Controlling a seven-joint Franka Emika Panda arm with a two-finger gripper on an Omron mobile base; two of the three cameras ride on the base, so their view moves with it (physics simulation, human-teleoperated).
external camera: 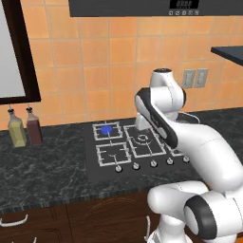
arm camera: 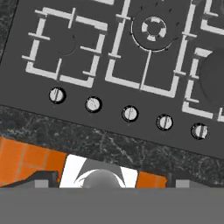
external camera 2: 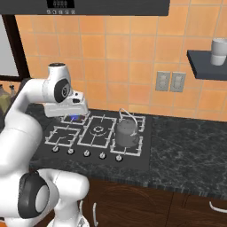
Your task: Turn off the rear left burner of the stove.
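Note:
The stove (external camera: 95, 163) is a black glass cooktop set in the dark counter. Its rear left burner (external camera: 107, 129) glows blue at the centre cap; from the right side that glow (external camera 2: 74, 118) shows just under my hand (external camera 2: 66, 107). My gripper (arm camera: 113, 178) hovers above the cooktop's front part, pointing down, open, nothing between its widely spaced fingertips. Below it runs the row of silver knobs, from the leftmost knob (arm camera: 57, 95) to the rightmost knob (arm camera: 199, 130). The unlit front left grate (arm camera: 65, 46) and the ringed middle grate (arm camera: 153, 28) lie beyond them.
A grey kettle (external camera 2: 127, 132) stands on the front right burner. Two bottles (external camera: 24, 127) stand on the counter left of the stove. A range hood (external camera 2: 106, 6) hangs overhead, and a wall shelf (external camera 2: 206, 57) with a cup is at the right.

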